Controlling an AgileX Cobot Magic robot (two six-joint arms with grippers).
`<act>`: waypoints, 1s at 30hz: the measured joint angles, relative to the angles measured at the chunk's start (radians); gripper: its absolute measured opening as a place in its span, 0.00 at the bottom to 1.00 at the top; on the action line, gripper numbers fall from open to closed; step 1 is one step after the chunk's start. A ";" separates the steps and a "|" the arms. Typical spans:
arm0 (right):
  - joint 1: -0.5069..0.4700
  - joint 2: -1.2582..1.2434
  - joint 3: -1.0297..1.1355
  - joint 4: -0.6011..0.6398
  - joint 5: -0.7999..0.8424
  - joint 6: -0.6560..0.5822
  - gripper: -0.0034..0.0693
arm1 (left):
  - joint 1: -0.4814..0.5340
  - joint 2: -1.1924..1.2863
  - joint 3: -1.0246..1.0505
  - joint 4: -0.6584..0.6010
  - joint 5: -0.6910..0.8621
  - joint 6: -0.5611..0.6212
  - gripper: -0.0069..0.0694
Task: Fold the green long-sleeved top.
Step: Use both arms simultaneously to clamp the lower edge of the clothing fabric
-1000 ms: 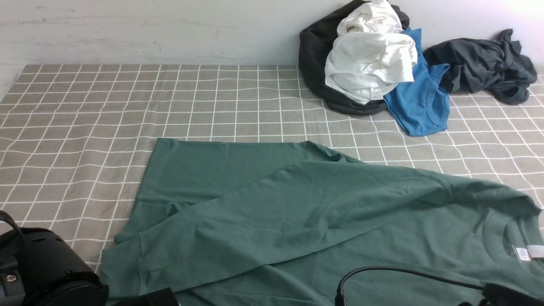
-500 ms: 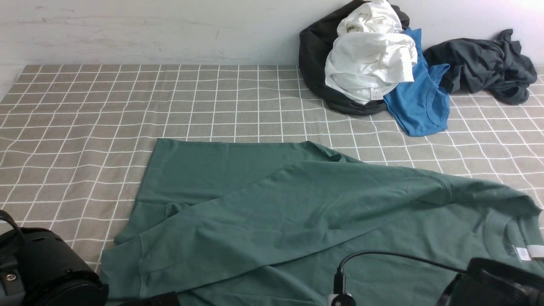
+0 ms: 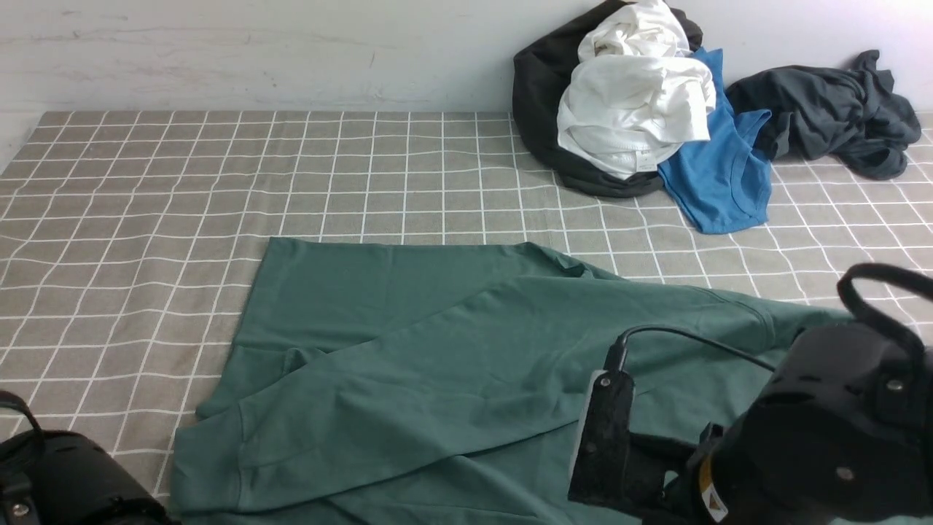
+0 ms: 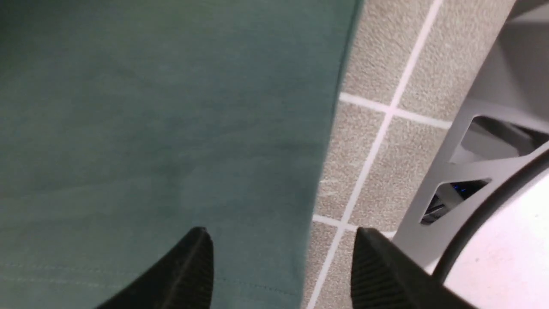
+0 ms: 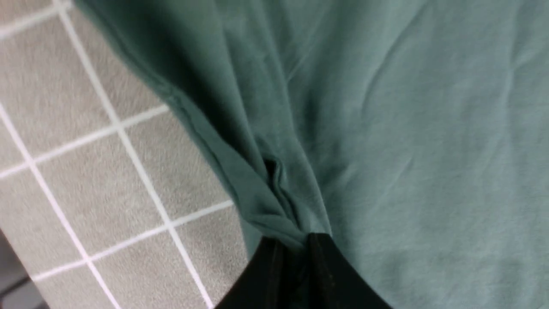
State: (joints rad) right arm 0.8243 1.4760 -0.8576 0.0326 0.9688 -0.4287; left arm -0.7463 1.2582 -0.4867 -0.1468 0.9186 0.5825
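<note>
The green long-sleeved top (image 3: 437,350) lies spread across the near half of the checked cloth, one sleeve folded over its body. My right gripper (image 5: 296,242) is shut on a bunched edge of the top (image 5: 386,128) at the near right; its arm (image 3: 824,430) hides the collar and label. My left gripper (image 4: 281,240) is open, its fingers straddling the top's hemmed edge (image 4: 171,128) just above the cloth. The left arm (image 3: 58,481) shows at the near left corner.
A pile of black, white and bright blue garments (image 3: 634,117) lies at the far right by the wall, with a dark grey garment (image 3: 831,109) beside it. The grey checked tablecloth (image 3: 146,204) covers the table. A grey robot frame part (image 4: 484,141) stands beside the left gripper.
My right arm has risen into view at the near right and now covers the collar and label. The left arm has sunk slightly lower at the corner.
</note>
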 joint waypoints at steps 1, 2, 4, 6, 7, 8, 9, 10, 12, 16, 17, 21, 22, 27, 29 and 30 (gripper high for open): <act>-0.005 0.000 -0.005 0.008 0.001 0.000 0.11 | -0.013 0.000 0.008 0.008 -0.014 0.003 0.62; -0.010 0.000 -0.007 0.013 0.001 -0.002 0.11 | -0.029 0.000 0.015 0.024 -0.029 0.003 0.62; -0.011 0.000 -0.011 0.017 0.002 -0.007 0.11 | -0.053 0.000 0.021 0.053 -0.046 0.000 0.62; -0.011 0.000 -0.013 0.025 0.002 -0.012 0.11 | -0.071 0.000 0.026 0.092 -0.070 -0.015 0.62; -0.011 0.000 -0.013 0.030 0.002 -0.015 0.11 | -0.074 0.000 0.031 0.105 -0.088 -0.026 0.62; -0.011 0.000 -0.013 0.032 0.002 -0.016 0.11 | -0.075 0.000 0.031 0.109 -0.092 -0.026 0.62; -0.011 0.001 -0.013 0.035 0.001 -0.018 0.11 | -0.075 0.007 0.037 0.119 -0.101 -0.034 0.62; -0.011 0.001 -0.013 0.035 0.001 -0.019 0.11 | -0.076 0.023 0.042 0.121 -0.108 -0.035 0.62; -0.011 0.001 -0.013 0.035 -0.003 -0.019 0.11 | -0.076 0.054 0.048 0.111 -0.113 -0.036 0.62; -0.011 0.001 -0.013 0.035 -0.005 -0.020 0.11 | -0.112 0.107 0.047 0.074 -0.121 -0.037 0.62; -0.011 0.001 -0.013 0.035 -0.005 -0.020 0.11 | -0.136 0.112 0.045 0.083 -0.120 -0.036 0.62; -0.011 0.001 -0.013 0.035 -0.005 -0.023 0.11 | -0.209 0.124 0.039 0.136 -0.114 -0.050 0.62; -0.011 0.001 -0.013 0.035 -0.005 -0.023 0.11 | -0.225 0.128 0.039 0.159 -0.113 -0.070 0.62; -0.011 0.001 -0.013 0.035 -0.005 -0.023 0.11 | -0.246 0.131 0.033 0.224 -0.103 -0.231 0.62; -0.011 0.001 -0.013 0.035 -0.005 -0.023 0.11 | -0.247 0.135 0.026 0.249 -0.101 -0.287 0.62; -0.011 0.001 -0.013 0.035 -0.005 -0.023 0.11 | -0.247 0.140 0.018 0.280 -0.102 -0.321 0.62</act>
State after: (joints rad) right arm 0.8136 1.4772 -0.8707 0.0677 0.9637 -0.4514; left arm -0.9932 1.3979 -0.4689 0.1336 0.8164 0.2610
